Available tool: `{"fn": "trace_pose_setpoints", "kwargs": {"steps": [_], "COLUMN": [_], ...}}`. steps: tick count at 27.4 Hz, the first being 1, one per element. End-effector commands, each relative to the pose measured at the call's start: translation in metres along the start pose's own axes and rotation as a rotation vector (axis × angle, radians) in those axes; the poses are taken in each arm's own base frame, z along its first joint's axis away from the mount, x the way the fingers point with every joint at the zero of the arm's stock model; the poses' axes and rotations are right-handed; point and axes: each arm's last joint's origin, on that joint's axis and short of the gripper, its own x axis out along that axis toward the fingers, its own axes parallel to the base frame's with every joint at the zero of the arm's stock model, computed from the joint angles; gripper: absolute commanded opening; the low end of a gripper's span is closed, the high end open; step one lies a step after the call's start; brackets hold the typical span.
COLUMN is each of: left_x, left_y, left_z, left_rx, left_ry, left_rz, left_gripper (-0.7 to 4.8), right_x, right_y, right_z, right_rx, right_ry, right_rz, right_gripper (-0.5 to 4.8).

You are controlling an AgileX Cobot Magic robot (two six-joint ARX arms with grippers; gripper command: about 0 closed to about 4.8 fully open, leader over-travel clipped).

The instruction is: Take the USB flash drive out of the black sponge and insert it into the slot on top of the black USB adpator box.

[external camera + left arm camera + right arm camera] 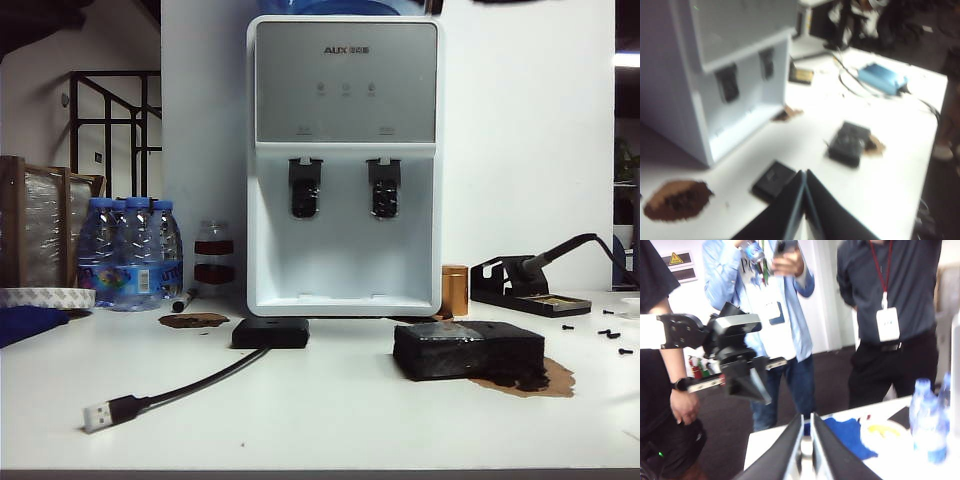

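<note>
Now, going from the left of the table: a loose USB plug [98, 415] lies near the front edge, and its black cable [195, 385] curves back and right to the thin black adaptor box [270, 332], which sits flat just in front of the water dispenser [345, 165]. To the far left stand a pack of water bottles [130, 252] and a small brown stain [193, 321]. Right of the box, well apart from it, the black sponge [468, 350] rests on a brown patch [545, 380]. I cannot make out the flash drive on the sponge, nor the slot on the box; both are too small and blurred. Far right, a soldering iron stand [530, 285] sits near the wall.

My left gripper shows in the top left corner of the table camera. My left gripper [805, 200] hangs above the near side of the table, its fingers pressed together with nothing between them, the tips pointing over the adaptor box [773, 181], with the sponge [850, 143] farther off to the right. My right gripper [806, 440] points away from the work, toward people standing beyond the table's edge; its fingers are nearly closed, most likely on something small. The other arm's black gripper [742, 375] shows in that view, and a blue cloth [850, 435] lies on the table there.
</note>
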Motion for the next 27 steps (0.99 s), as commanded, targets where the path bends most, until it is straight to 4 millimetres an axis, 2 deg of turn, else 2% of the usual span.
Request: {"fn": "trace_pose_setpoints", "kwargs": {"steps": [1, 5, 9, 16, 21, 24, 27], "left_x": [0.003, 0.010, 0.010, 0.011, 0.015, 0.016, 0.016], "left_y": [-0.003, -0.006, -0.005, -0.005, -0.007, -0.006, -0.006], "left_z": [-0.024, -0.049, -0.054, -0.056, -0.073, -0.072, -0.071], "left_rx": [0.057, 0.073, 0.064, 0.058, 0.038, 0.058, 0.072], "left_ry": [0.043, 0.075, 0.079, 0.075, 0.085, 0.078, 0.065], "left_rz": [-0.029, -0.048, -0.043, -0.048, -0.055, -0.047, -0.050], "left_gripper": [-0.05, -0.05, -0.05, -0.05, -0.05, -0.05, -0.05], "right_x": [0.011, 0.037, 0.059, 0.068, 0.072, 0.076, 0.083], "right_y": [-0.008, -0.014, -0.021, -0.040, -0.052, -0.058, -0.061], "right_z": [-0.012, -0.039, -0.069, -0.111, -0.144, -0.167, -0.180], "right_rx": [0.017, 0.039, 0.080, 0.149, 0.207, 0.222, 0.219], "right_ry": [0.017, 0.058, 0.101, 0.158, 0.203, 0.235, 0.252], "right_rz": [0.018, 0.070, 0.072, 0.033, 0.029, 0.026, 0.035], "right_gripper": [-0.04, -0.04, -0.05, -0.04, -0.04, -0.04, -0.04]}}
